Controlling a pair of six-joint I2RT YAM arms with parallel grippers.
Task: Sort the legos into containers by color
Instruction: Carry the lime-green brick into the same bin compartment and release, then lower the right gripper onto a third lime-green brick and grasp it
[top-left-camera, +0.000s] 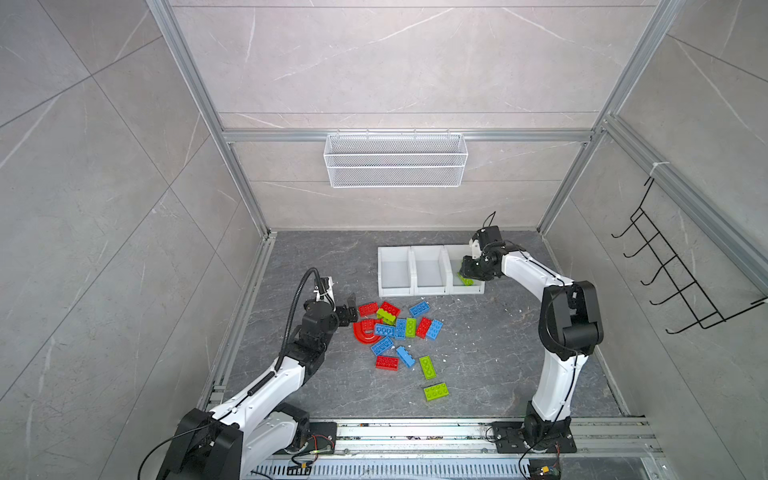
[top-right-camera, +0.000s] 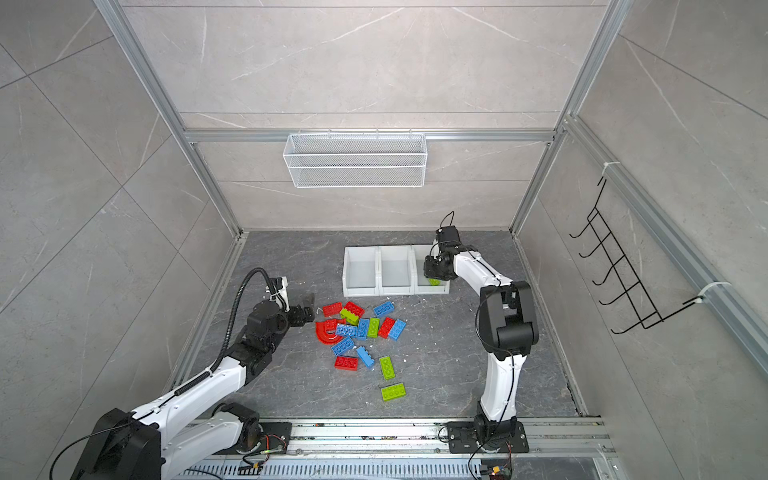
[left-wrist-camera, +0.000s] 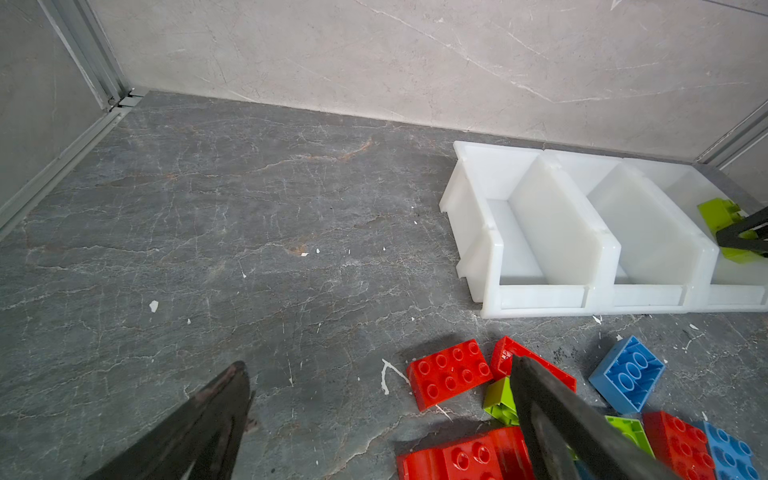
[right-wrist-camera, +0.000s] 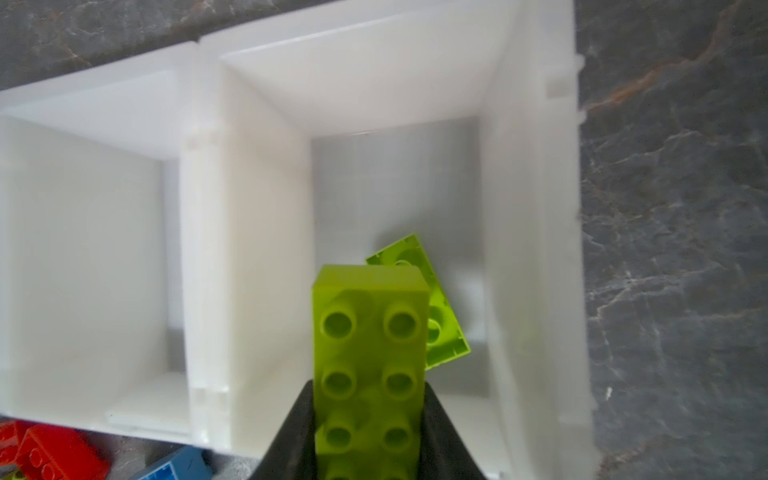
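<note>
Sorting is at its very start: one green brick (right-wrist-camera: 444, 316) lies in the right-end bin (right-wrist-camera: 528, 208), and the right gripper (top-left-camera: 466, 272), fingers clamped on a second green brick (right-wrist-camera: 370, 340), hangs over that same bin. The other two of the three joined white bins (top-left-camera: 394, 291) look empty. Red, blue and green bricks (top-left-camera: 399, 328) lie heaped on the dark grey marbled floor (top-left-camera: 498, 353), where the left gripper (top-left-camera: 351, 309) hovers wide open beside the red ones. Pale tiled walls (top-left-camera: 374, 62), a metal frame (top-left-camera: 407, 136), a wire basket (top-left-camera: 395, 166) and a black hook rack (top-left-camera: 677, 272) close in the cell
</note>
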